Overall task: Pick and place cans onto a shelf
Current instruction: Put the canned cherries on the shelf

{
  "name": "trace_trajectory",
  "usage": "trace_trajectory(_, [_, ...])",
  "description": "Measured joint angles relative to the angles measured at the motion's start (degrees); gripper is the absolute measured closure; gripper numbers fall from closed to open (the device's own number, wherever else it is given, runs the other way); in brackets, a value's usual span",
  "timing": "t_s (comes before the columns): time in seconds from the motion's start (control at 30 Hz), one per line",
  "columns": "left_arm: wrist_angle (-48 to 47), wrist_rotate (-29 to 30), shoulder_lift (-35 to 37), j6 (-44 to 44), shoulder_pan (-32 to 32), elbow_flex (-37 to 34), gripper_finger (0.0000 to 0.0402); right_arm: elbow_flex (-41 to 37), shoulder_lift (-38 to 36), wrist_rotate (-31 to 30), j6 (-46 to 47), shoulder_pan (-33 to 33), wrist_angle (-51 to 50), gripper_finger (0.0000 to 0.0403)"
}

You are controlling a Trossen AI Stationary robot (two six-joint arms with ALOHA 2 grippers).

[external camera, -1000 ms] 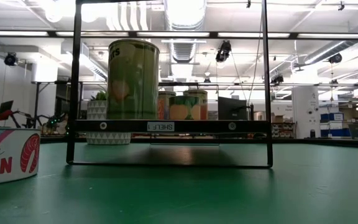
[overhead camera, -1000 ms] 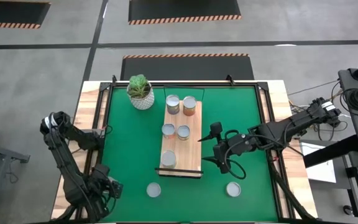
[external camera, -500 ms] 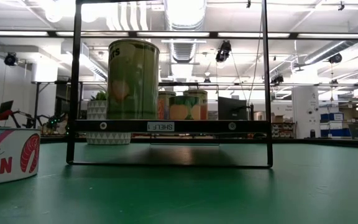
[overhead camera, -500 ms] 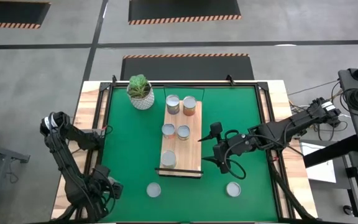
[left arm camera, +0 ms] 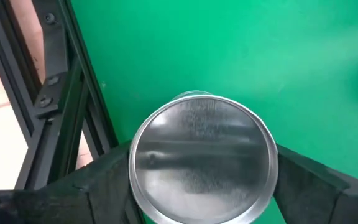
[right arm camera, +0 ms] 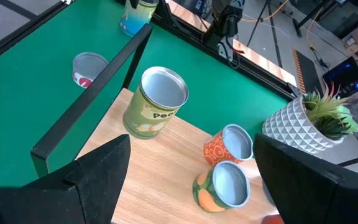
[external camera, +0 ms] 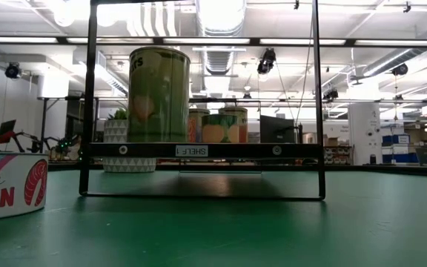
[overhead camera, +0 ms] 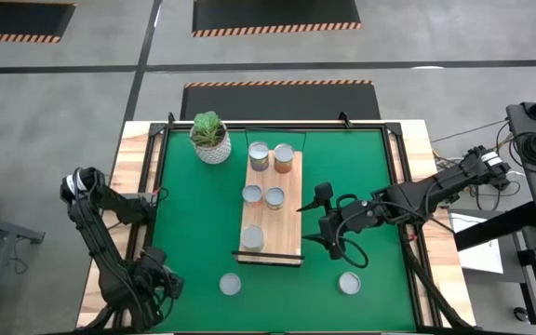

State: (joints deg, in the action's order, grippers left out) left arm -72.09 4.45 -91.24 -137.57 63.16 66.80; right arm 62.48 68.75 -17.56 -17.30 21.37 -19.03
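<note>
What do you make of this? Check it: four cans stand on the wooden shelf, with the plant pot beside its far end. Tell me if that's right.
Not quite. The high view shows five cans on the shelf, not four: two at the far end, two in the middle and one near the front edge. The plant pot does stand beside its far end.

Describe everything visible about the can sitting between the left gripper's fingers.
The can stands upright on the green mat near the table's black frame, at the left front corner. Its round, brushed silver-grey metal top with a raised rim shows; its side has a blue and yellowish label. The left gripper straddles it, a dark finger on either side, with contact unclear.
</note>
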Motion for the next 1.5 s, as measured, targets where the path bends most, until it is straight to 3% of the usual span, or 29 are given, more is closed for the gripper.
trace_trajectory(0.17, [-10.5, 0.0, 0.0, 3.6, -2.7, 9.1, 0.0105, 0.0, 0.0, 0.0, 0.3, 0.0, 0.0, 0.0076])
trace_trajectory(0.27, [-18.3, 3.7, 0.1, 9.8, -5.8, 17.2, 0.0105, 0.0, 0.0, 0.0, 0.2, 0.0, 0.0, 0.0076])
trace_trajectory(0.37, [-17.8, 16.5, 0.9, 22.0, -9.6, 21.7, 0.0105, 0.0, 0.0, 0.0, 0.2, 0.0, 0.1, 0.0076])
trace_trajectory(0.43, [-17.8, 21.4, 0.6, 29.3, -13.1, 24.4, 0.0105, 0.0, 0.0, 0.0, 0.2, 0.0, 0.0, 0.0076])
trace_trajectory(0.6, [-17.9, 23.3, 0.5, 46.6, -20.8, 29.0, 0.0095, 0.0, 0.0, 0.0, 0.4, 0.0, -0.1, 0.0076])
trace_trajectory(0.87, [-17.6, 28.9, 0.5, 65.2, -28.3, 34.4, 0.01, 0.0, 0.0, 0.0, 0.2, 0.0, 0.2, 0.0076])
trace_trajectory(1.03, [-7.9, 33.9, 0.5, 84.8, -31.7, 39.0, 0.0096, 0.0, 0.0, 0.0, 0.2, 0.0, 0.5, 0.0076])
trace_trajectory(1.17, [5.1, 33.6, -0.2, 104.5, -34.3, 41.9, 0.0096, 0.0, -0.2, 0.0, 0.7, 0.0, -1.2, 0.0076])
trace_trajectory(1.3, [7.1, 31.1, -2.3, 118.9, -37.5, 44.6, 0.0096, 0.0, -3.0, 0.0, 4.6, 0.1, -8.2, 0.0076])
trace_trajectory(1.5, [8.5, 18.4, -6.9, 133.1, -44.1, 44.9, 0.0096, -3.1, -8.8, 3.0, 7.3, 0.1, -8.3, 0.0076])
